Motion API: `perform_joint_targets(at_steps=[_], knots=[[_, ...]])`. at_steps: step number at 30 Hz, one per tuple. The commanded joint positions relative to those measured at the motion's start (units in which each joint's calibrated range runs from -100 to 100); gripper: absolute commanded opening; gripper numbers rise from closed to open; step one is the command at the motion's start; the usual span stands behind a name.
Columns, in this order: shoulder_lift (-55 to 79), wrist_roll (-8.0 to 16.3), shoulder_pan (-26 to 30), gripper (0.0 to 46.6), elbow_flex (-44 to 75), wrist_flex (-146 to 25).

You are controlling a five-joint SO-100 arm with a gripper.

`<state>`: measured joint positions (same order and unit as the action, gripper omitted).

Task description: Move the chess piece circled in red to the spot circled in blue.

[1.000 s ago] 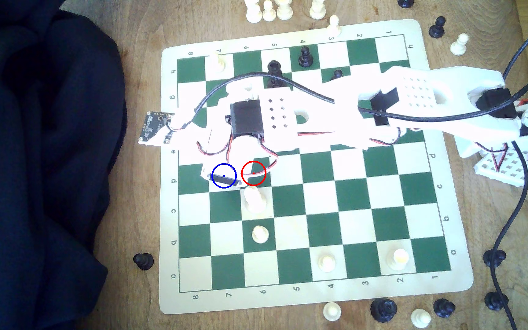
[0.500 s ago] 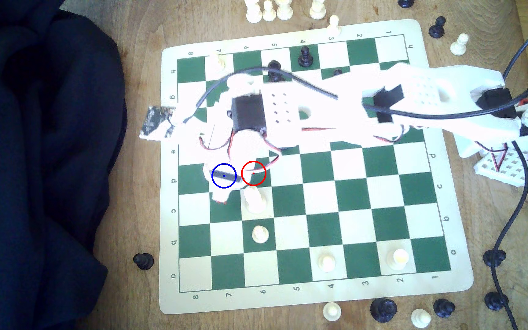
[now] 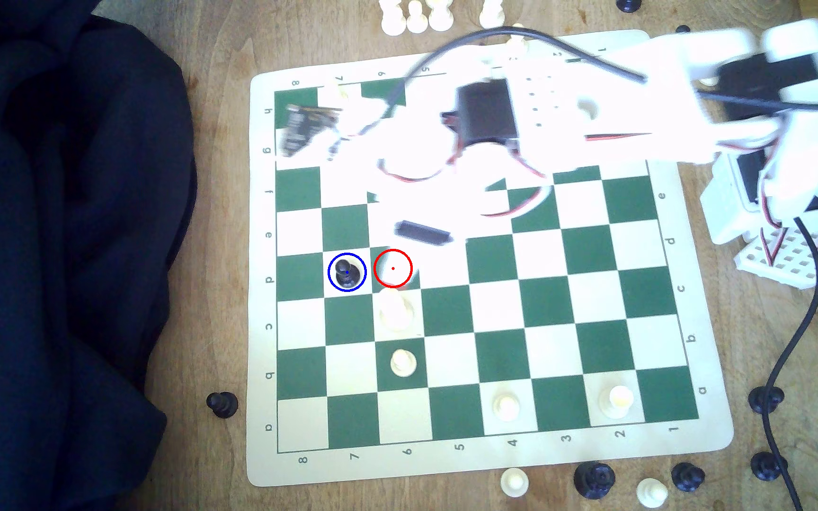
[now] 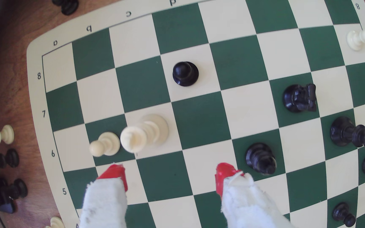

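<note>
The black pawn [image 3: 346, 272] stands upright on the cream square ringed in blue [image 3: 331, 259], with nothing touching it. Beside it, the green square ringed in red [image 3: 393, 268] is bare. The white arm [image 3: 495, 123] appears blurred above the board's far rows, toward the exterior view's right. In the wrist view my gripper [image 4: 169, 175] is open, and no piece sits between its red-tipped fingers [image 4: 113, 174]. It hangs well apart from the pawn [image 4: 185, 73], which rests on its cream square [image 4: 208, 65].
A tall white piece [image 3: 395, 309] and a white pawn [image 3: 402, 363] stand just below the ringed squares. A black knight [image 4: 299, 98] and other black pieces [image 4: 260, 157] stand near the gripper. Dark cloth [image 3: 53, 245] covers the exterior view's left. A black cable [image 3: 790, 344] hangs on the right.
The gripper, low over the blue-ringed square before, has let go, risen and pulled back toward the exterior view's upper right. The pawn now stands uncovered in the blue ring.
</note>
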<state>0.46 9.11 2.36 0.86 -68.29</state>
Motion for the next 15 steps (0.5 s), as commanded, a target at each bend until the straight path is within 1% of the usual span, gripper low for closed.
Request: perform_joint_targets(at_steps=[1, 4, 5, 9, 10, 13, 15], knots=[[-18.37, -1.17, 0.65, 22.7, -14.28, 2.52], [-25.5, -1.51, 2.45, 22.5, -23.25, 2.6], [-30.77, -1.51, 2.92, 22.7, -29.42, 3.83], [-40.7, -1.51, 2.37, 23.2, -41.48, 6.94], [-45.37, -1.51, 1.98, 23.3, -46.73, 7.6], [-53.86, -1.51, 1.51, 23.5, -55.16, 8.34], [-62.52, -1.51, 1.51, 23.8, -63.23, 8.34]])
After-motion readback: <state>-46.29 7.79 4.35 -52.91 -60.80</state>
